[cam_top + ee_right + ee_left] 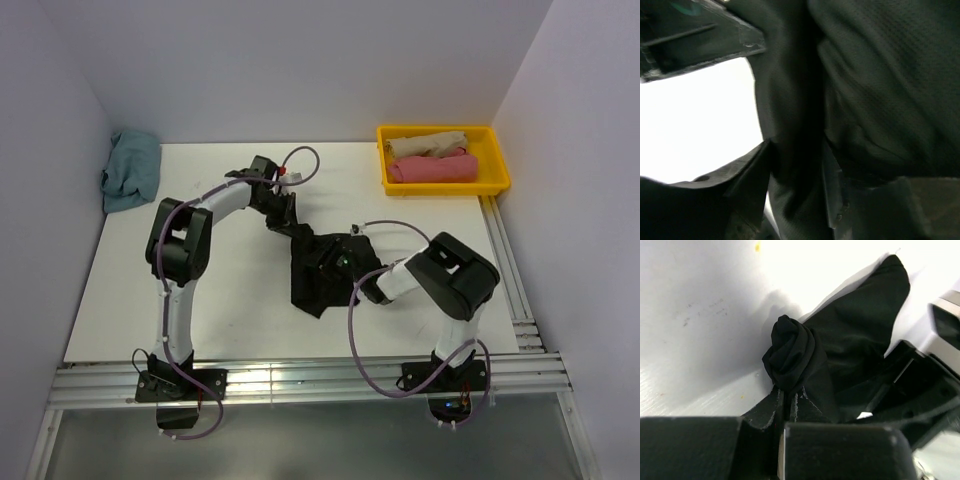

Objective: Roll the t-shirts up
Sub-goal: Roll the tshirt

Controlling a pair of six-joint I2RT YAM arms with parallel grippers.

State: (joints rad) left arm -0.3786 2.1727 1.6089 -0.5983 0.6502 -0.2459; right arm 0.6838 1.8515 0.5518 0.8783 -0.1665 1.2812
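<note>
1. The black t-shirt [318,285] lies crumpled in the middle of the table [230,300], between the two arms, and is not yet a tidy roll; one end is twisted into a tight bunch [790,357].
2. The left gripper [787,399] is pinched closed on that bunch, jaws all but touching; the right gripper [796,170] is opening, with a thick fold of the same shirt between its fingers.
3. As I judge it, the shirt needs spreading flat before any rolling; close the right gripper on the cloth, then draw the two grips gently apart, low over the table, so the twist loosens rather than tightens.
4. Release only once the cloth lies smooth; a bunched start likely gives a lumpy roll.
5. The pink shirt [435,168] and beige shirt [428,145] sit rolled in the yellow bin [500,172]; the teal shirt [130,170] lies crumpled at the far left corner.
</note>
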